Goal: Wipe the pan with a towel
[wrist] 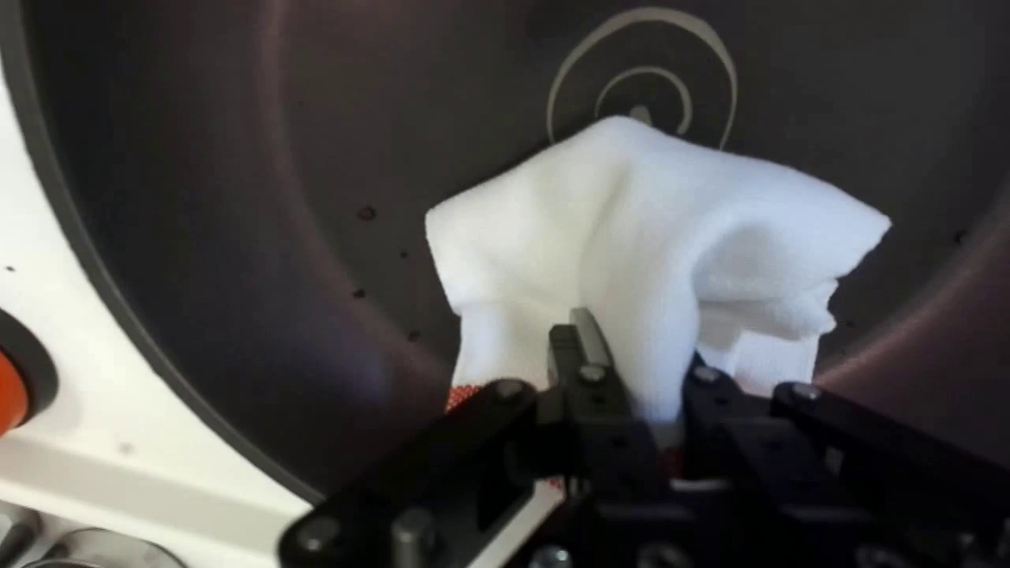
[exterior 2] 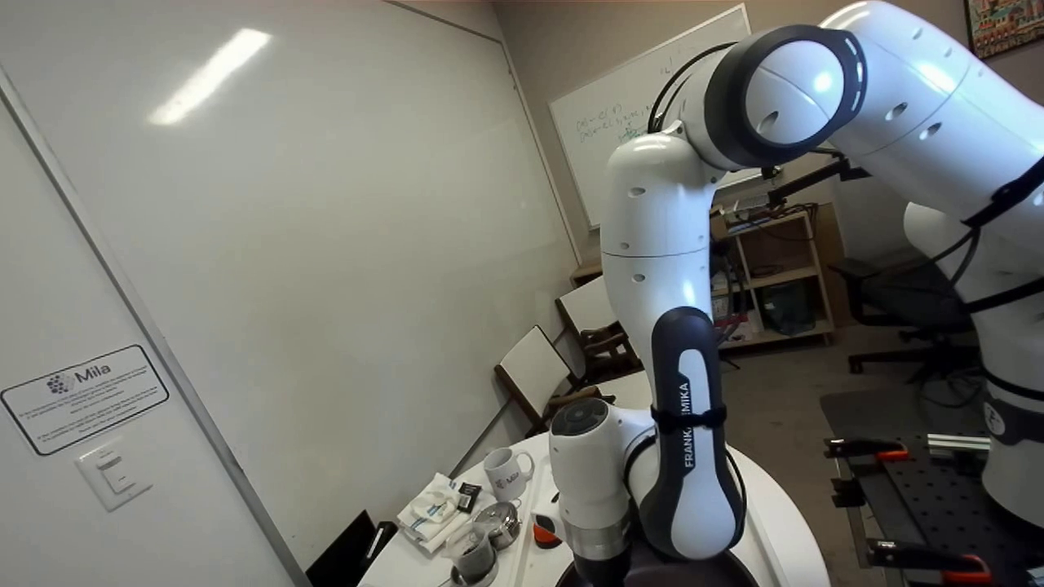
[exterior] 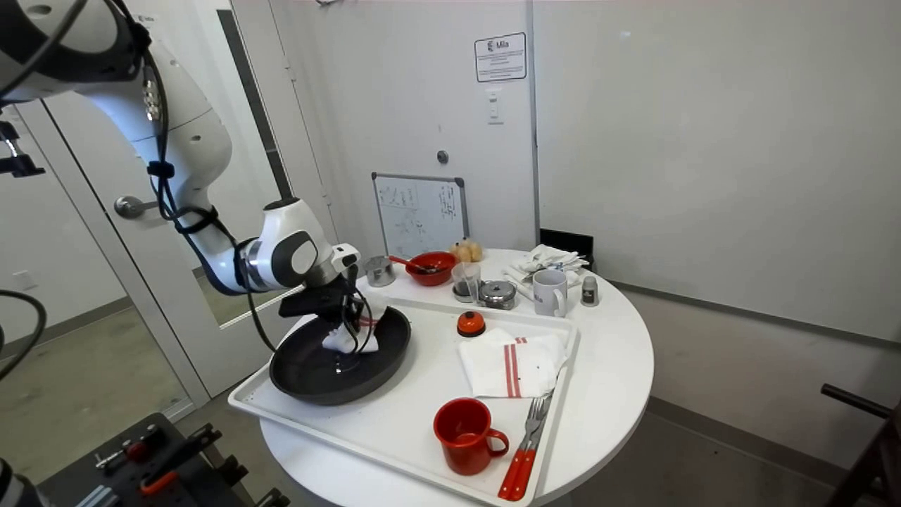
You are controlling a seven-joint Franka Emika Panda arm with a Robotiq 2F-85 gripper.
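The dark pan (exterior: 303,373) rests on the left part of the white tray; in the wrist view the pan's inside (wrist: 197,118) fills most of the picture, with pale rings on its floor and several dark specks. A white towel (wrist: 513,237) with some red near its lower part lies bunched over the pan floor. My gripper (wrist: 639,359) is shut on a fold of it, one finger on either side. The towel (exterior: 340,341) also shows inside the pan in an exterior view, partly behind cables, where the fingertips are hidden.
On the white tray (exterior: 422,366) are a red-striped white cloth (exterior: 486,373), a red mug (exterior: 461,451), red-handled cutlery (exterior: 517,465) and a small orange-topped object (exterior: 470,323). Behind the tray stand a red bowl (exterior: 429,276), a glass (exterior: 466,280), a lidded metal pot (exterior: 498,296) and a white mug (exterior: 547,292).
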